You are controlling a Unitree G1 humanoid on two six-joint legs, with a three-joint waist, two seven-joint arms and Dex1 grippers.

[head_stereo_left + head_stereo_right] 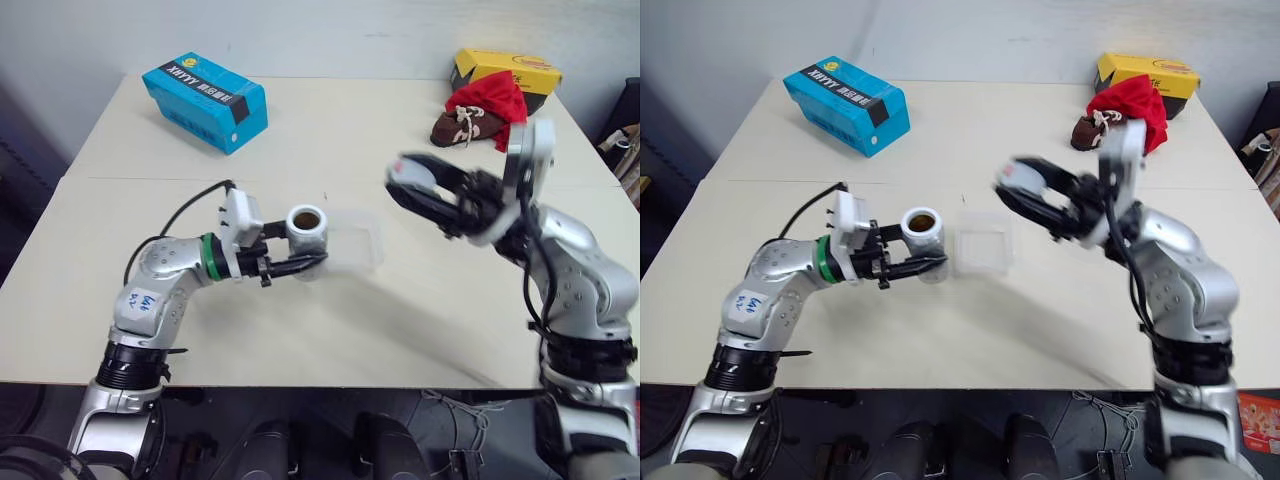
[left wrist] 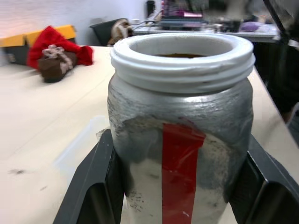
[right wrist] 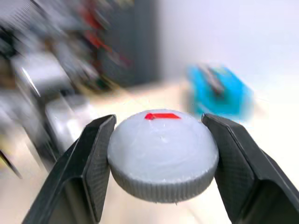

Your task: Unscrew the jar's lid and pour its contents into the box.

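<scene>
My left gripper [image 1: 305,262] is shut on the jar [image 1: 307,238], which stands upright and uncapped with a white threaded rim and a red strip down its side [image 2: 180,172]. Brown contents [image 1: 923,220] show dimly through the mouth. Just right of the jar the clear shallow box [image 1: 355,245] lies on the table. My right gripper [image 3: 161,158] is shut on the grey-white lid [image 3: 163,154], which carries a small red mark. It holds the lid [image 1: 412,172] in the air, to the right of the box and well apart from the jar.
A blue carton with a black band [image 1: 206,101] lies at the back left of the cream table [image 1: 300,330]. At the back right sit a yellow-and-black carton [image 1: 505,70], a red cloth [image 1: 490,98] and a brown shoe [image 1: 458,127].
</scene>
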